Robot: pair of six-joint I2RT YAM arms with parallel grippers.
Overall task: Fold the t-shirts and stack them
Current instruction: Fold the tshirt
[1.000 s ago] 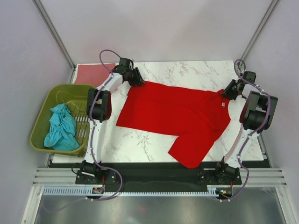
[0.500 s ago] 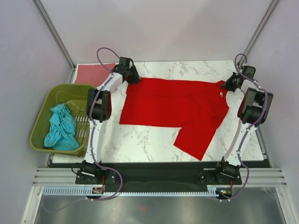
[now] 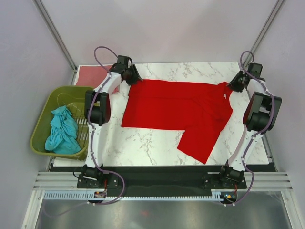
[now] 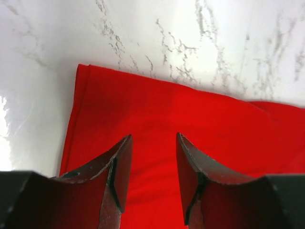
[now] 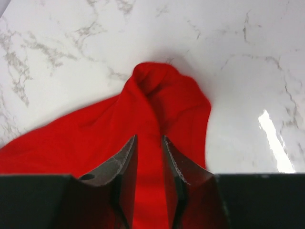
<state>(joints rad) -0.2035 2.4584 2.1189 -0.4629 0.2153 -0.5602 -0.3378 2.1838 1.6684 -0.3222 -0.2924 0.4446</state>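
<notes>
White marble table (image 3: 157, 143) under spread red t-shirt (image 3: 176, 107)

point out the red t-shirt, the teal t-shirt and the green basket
red t-shirt (image 3: 171, 107): top external view, middle of the spread body.
teal t-shirt (image 3: 62, 131): top external view, centre of the crumpled heap.
green basket (image 3: 40, 121): top external view, left wall.

- An olive-green plastic basket (image 3: 40, 138) sits off the left edge of the white marbled surface (image 3: 147, 143).
- Grey walls (image 3: 24, 57) enclose the workspace.
</notes>
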